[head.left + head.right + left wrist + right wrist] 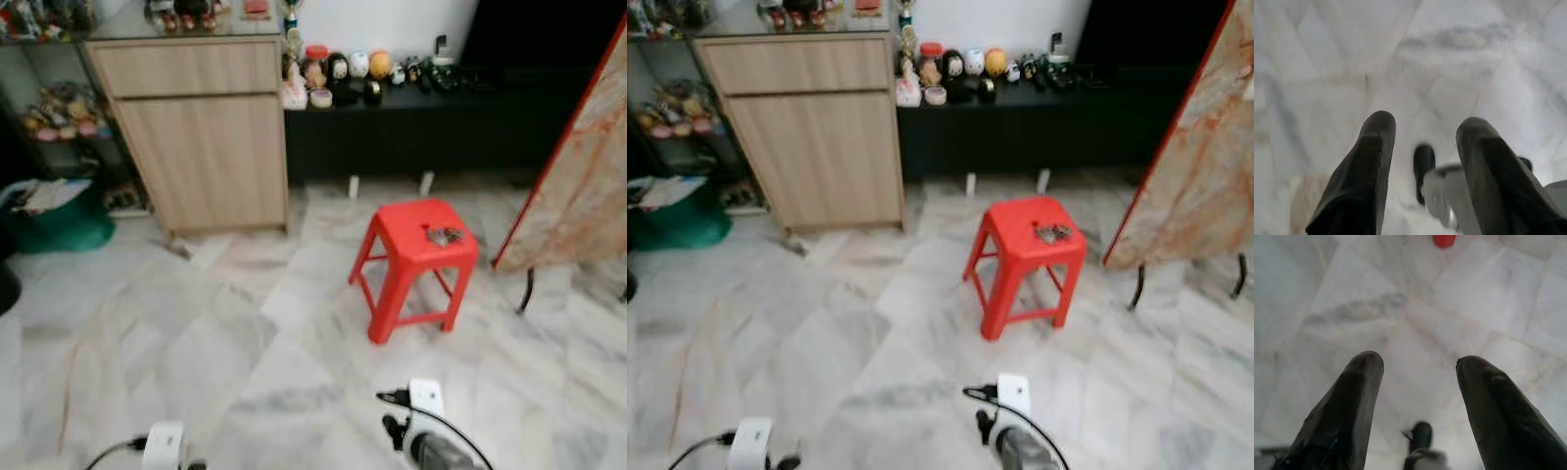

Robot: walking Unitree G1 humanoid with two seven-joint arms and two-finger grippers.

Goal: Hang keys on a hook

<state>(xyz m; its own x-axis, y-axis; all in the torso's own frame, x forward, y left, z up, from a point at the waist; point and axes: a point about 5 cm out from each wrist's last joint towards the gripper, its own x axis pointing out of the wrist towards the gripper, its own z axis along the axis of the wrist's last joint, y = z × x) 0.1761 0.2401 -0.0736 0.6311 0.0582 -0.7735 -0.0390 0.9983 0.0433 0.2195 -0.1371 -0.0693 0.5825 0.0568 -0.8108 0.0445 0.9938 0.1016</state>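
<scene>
- The left gripper [1425, 147] hangs low over the floor, its two black fingers [1359, 181] spread wide apart with nothing between them.
- The right gripper [1418, 382] hangs the same way, fingers [1347, 411] well apart and holding nothing; a bit of red stool leg shows at the far edge of its wrist view.
- In the head views both arms [431, 441] sit at the bottom edge, each with a white wrist block and a black cable.
- The floor [196, 333] under them is pale marble tile with grey and rust-coloured veins.
- A red plastic stool [411, 259] stands on the floor ahead and a little to the right of the robot.
- The keys [443, 235] lie on the stool's seat, a little right of its middle, well apart from both grippers.
- A marble-patterned slab with a red edge [578, 186] leans just right of the stool, on dark legs.
- Behind the stool runs a low black cabinet [421, 127] with small figurines and round ornaments [338, 73] on top.
- To the left stands a light wooden cupboard [201, 137], and farther left a green tub [59, 220] with cloth in it, below shelves of small toys.
</scene>
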